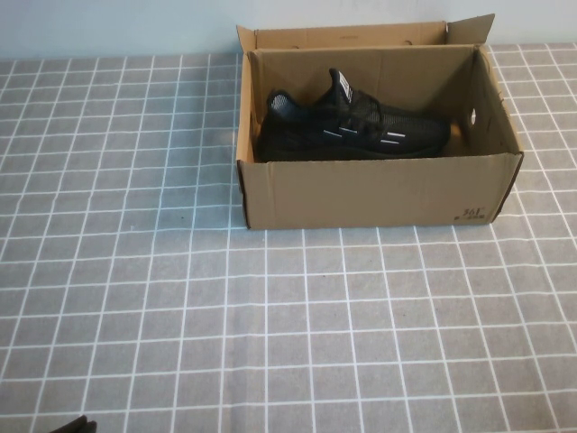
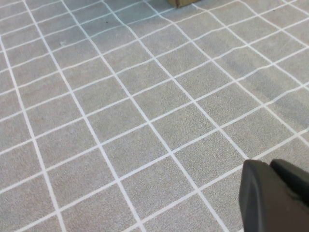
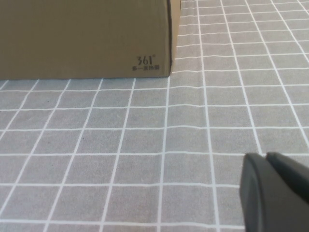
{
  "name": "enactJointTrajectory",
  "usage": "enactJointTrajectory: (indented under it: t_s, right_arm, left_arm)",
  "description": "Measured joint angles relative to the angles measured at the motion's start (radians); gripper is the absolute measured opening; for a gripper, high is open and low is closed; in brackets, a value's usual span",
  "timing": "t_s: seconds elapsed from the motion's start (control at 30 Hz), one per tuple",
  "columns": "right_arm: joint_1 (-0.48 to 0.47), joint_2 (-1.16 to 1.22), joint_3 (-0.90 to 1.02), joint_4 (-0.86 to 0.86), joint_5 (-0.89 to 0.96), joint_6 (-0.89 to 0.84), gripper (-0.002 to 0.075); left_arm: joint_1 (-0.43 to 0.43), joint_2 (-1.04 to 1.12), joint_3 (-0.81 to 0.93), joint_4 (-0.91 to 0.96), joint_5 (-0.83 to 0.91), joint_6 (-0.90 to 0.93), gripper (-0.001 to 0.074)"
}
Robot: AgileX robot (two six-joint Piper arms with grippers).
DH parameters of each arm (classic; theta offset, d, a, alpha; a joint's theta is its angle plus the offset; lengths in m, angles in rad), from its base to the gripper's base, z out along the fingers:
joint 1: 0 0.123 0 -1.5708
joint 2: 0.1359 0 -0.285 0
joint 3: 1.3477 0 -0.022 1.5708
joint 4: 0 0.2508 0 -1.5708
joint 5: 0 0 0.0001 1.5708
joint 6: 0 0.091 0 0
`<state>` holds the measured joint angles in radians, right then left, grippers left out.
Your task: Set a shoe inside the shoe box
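The shoe (image 1: 353, 126) lies flat on its sole inside the open shoe box (image 1: 379, 194), which stands at the bench's (image 1: 270, 325) far edge; the job looks finished. Both arms sit pulled back low over the near edge: the left hand (image 2: 277, 195) and right hand (image 3: 275, 193) each have fingers pressed together, gripping nothing.

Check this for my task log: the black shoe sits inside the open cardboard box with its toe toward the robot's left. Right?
Not quite. In the high view the shoe lies inside the open shoe box, but its toe points toward the robot's right. The left gripper and right gripper are parked, shut, near the robot.
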<state>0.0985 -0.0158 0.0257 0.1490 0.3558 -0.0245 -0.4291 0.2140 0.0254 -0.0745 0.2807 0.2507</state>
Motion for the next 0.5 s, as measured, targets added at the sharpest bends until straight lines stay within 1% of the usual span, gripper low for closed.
enactJointTrajectory:
  t_s: [0.27, 0.37, 0.43, 0.5]
  right_arm:
    - [0.0, 0.0, 0.0, 0.0, 0.0, 0.0, -0.0016]
    - [0.0, 0.0, 0.0, 0.0, 0.0, 0.0, -0.0016]
    - [0.0, 0.0, 0.0, 0.0, 0.0, 0.0, -0.0016]
    - [0.0, 0.0, 0.0, 0.0, 0.0, 0.0, -0.0016]
  left_arm:
    - [0.0, 0.0, 0.0, 0.0, 0.0, 0.0, -0.0001]
    - [0.0, -0.003, 0.0, -0.009, -0.045, 0.0, -0.0001]
    - [0.016, -0.027, 0.0, -0.039, -0.097, 0.0, -0.0001]
    - [0.062, -0.067, 0.0, -0.05, -0.146, -0.006, -0.0001]
